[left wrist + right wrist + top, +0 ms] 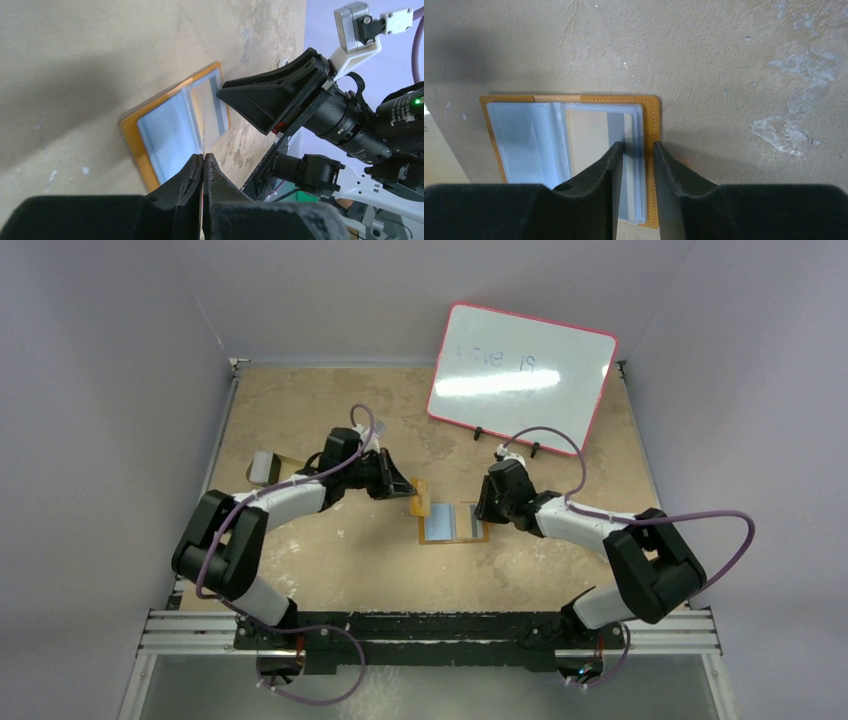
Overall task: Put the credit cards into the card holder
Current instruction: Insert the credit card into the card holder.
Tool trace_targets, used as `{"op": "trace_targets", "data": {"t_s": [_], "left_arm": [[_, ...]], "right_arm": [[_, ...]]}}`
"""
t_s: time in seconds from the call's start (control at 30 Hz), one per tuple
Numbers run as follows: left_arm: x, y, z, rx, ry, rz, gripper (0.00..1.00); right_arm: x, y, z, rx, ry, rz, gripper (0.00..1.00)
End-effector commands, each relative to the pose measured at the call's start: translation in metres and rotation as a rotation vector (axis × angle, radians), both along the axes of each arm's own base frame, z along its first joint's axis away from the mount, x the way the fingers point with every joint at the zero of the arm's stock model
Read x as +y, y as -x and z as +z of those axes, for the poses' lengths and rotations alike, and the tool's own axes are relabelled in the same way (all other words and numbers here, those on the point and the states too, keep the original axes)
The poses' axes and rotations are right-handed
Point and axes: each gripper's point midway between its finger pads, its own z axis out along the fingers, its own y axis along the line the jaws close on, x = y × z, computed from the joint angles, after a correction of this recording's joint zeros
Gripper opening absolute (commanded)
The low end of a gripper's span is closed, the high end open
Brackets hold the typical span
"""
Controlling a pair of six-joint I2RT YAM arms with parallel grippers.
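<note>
Card holder [453, 524] lies open and flat mid-table [330, 570], clear sleeves facing up, between my two arms. The right-hand sleeve has one credit card [589, 132] tucked in, beige with a grey stripe.

My left gripper [204, 156] is at the holder's far-left corner. Its fingers are pressed together on a thin pale sheet [204, 120], seen edge-on and held up at the holder's left edge. I can't tell if that sheet is a card or a sleeve leaf.

My right gripper [639, 146] is on the holder's right edge, fingers a narrow gap apart and straddling the sleeve edge. Nothing is pinched that I can see, and I can't tell if the tips touch the sleeve or sit just above it.

Whiteboard [520, 375] is propped at the far right, well apart. A small grey object [264, 468] sits behind my left arm near the table's left edge.
</note>
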Motion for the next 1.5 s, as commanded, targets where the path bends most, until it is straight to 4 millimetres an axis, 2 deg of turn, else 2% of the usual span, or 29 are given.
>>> {"op": "trace_targets", "data": {"t_s": [0.0, 0.13, 0.3, 0.47, 0.7, 1.17, 1.47], "left_arm": [[-0.03, -0.005, 0.019, -0.071, 0.111, -0.03, 0.0], [-0.035, -0.007, 0.004, -0.028, 0.107, -0.002, 0.0], [-0.044, -0.005, -0.004, 0.026, 0.153, 0.048, 0.0], [-0.05, 0.005, -0.027, 0.081, 0.113, 0.042, 0.0], [-0.056, 0.017, -0.043, 0.124, 0.089, 0.007, 0.0], [-0.055, 0.027, -0.071, 0.186, 0.035, -0.001, 0.0], [-0.06, 0.025, -0.082, 0.193, 0.022, 0.024, 0.0]], "right_arm": [[0.001, 0.007, -0.007, 0.039, 0.011, 0.034, 0.31], [0.001, 0.009, -0.008, 0.042, 0.006, 0.034, 0.31], [0.0, 0.011, -0.01, 0.049, 0.004, 0.032, 0.31], [0.001, 0.011, -0.01, 0.045, 0.0, 0.033, 0.31], [0.001, 0.012, -0.011, 0.045, -0.001, 0.036, 0.31], [0.002, 0.012, -0.013, 0.046, -0.01, 0.039, 0.31], [0.004, 0.015, -0.015, 0.055, -0.024, 0.041, 0.3]]}}
